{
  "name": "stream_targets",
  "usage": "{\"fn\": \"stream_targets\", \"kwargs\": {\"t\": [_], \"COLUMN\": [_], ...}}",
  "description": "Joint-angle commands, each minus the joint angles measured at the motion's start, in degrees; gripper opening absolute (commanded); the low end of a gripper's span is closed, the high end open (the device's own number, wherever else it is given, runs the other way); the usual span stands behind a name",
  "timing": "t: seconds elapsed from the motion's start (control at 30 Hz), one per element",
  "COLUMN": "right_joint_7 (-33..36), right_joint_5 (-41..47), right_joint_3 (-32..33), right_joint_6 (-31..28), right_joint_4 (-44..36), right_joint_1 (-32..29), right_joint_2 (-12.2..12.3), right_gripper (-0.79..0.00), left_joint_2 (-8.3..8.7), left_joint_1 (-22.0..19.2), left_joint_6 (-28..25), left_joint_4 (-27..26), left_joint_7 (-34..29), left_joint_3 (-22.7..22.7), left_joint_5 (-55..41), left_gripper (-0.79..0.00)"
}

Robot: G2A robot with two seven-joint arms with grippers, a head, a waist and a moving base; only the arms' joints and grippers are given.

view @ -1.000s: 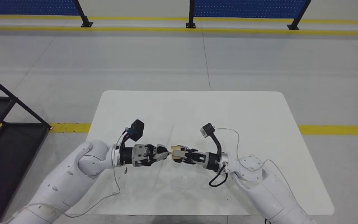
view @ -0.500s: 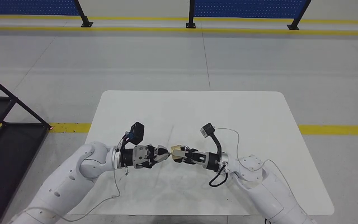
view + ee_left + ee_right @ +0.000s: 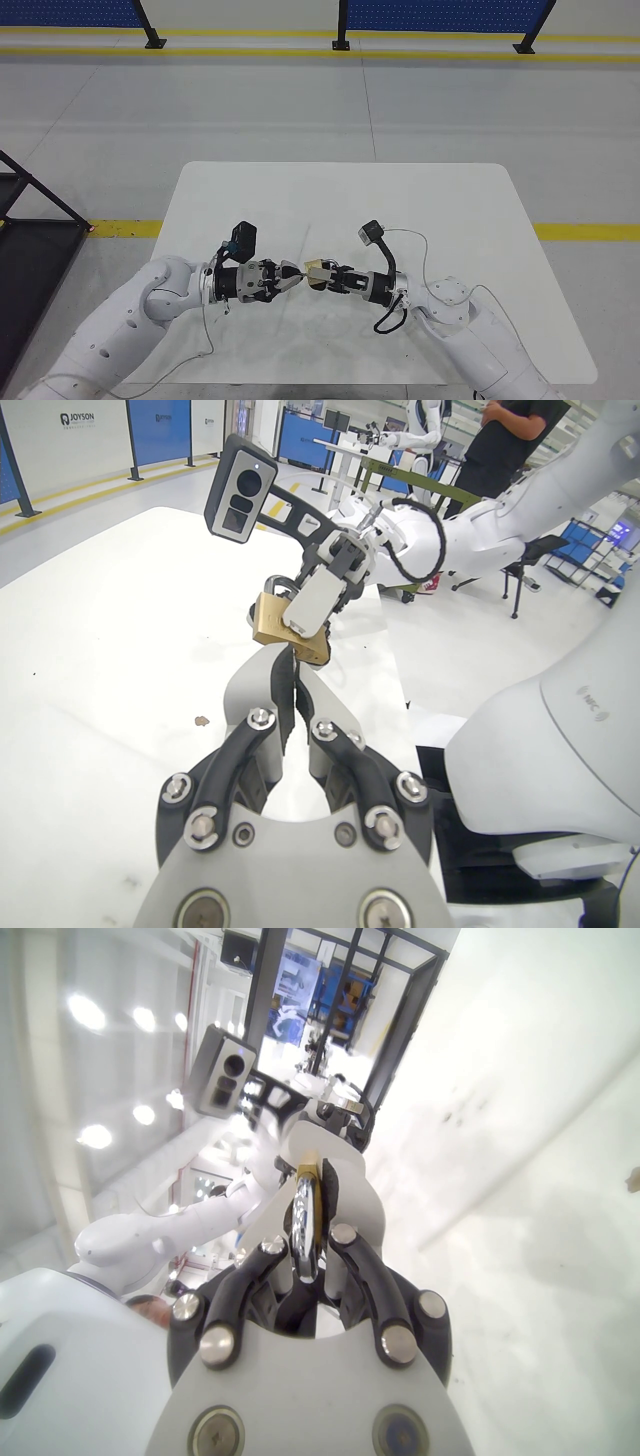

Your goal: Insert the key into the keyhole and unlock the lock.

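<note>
— What are the arms working over?

— A white table (image 3: 450, 210) is standing on a pale grey floor. A yellow line (image 3: 585, 231) is running past it and blue barriers (image 3: 440, 12) are lining the far side. A small brown speck (image 3: 202, 720) is lying on the tabletop near the left arm.

— And the padlock?

— The brass padlock (image 3: 272, 622) is hanging in the air above the near half of the table, between the two grippers and not touching the surface. The right gripper (image 3: 322, 275) is pinching it. Its white fingers (image 3: 315, 605) are clamping the flat faces of the brass body, and the silver shackle (image 3: 305, 1228) is pointing back toward that gripper's wrist.

— What is the left gripper doing?

— The left gripper (image 3: 292, 657) is pointing straight at the padlock's underside, the end away from the shackle. Its tips are touching the brass or nearly so. Its dark pads (image 3: 281, 685) are pressing together with no gap.

— Is it holding the key?

— I can't tell. If the key is there, the closed pads are covering it. In the top view the two grippers are meeting nose to nose, with an arm coming in from either side.
</note>
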Motion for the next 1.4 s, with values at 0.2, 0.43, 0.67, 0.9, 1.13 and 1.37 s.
{"fn": "stream_targets", "kwargs": {"t": [0.2, 0.43, 0.67, 0.9, 1.13, 1.37], "right_joint_7": [0.0, 0.0, 0.0, 0.0, 0.0, 0.0], "right_joint_5": [0.0, 0.0, 0.0, 0.0, 0.0, 0.0], "right_joint_3": [0.0, 0.0, 0.0, 0.0, 0.0, 0.0], "right_joint_6": [0.0, 0.0, 0.0, 0.0, 0.0, 0.0], "right_joint_4": [0.0, 0.0, 0.0, 0.0, 0.0, 0.0], "right_joint_1": [0.0, 0.0, 0.0, 0.0, 0.0, 0.0], "right_joint_2": [0.0, 0.0, 0.0, 0.0, 0.0, 0.0], "right_gripper": [-0.785, -0.785, -0.785, -0.785, -0.785, -0.785], "left_joint_2": [0.06, 0.13, 0.01, -0.34, -0.66, -1.01], "left_joint_1": [0.4, 0.7, 1.2, 1.7, 2.7, 3.5], "left_joint_6": [0.0, 0.0, 0.0, 0.8, 1.5, 3.1], "left_joint_4": [-0.2, -0.6, -1.0, -1.3, -1.9, -3.4], "left_joint_7": [2.9, 5.4, 7.8, 9.5, 11.3, 12.3], "left_joint_3": [-0.3, -0.8, -1.1, -2.1, -2.9, -3.4], "left_joint_5": [3.5, 7.0, 10.7, 14.7, 17.6, 20.7], "left_gripper": [-0.785, -0.785, -0.785, -0.785, -0.785, -0.785]}}
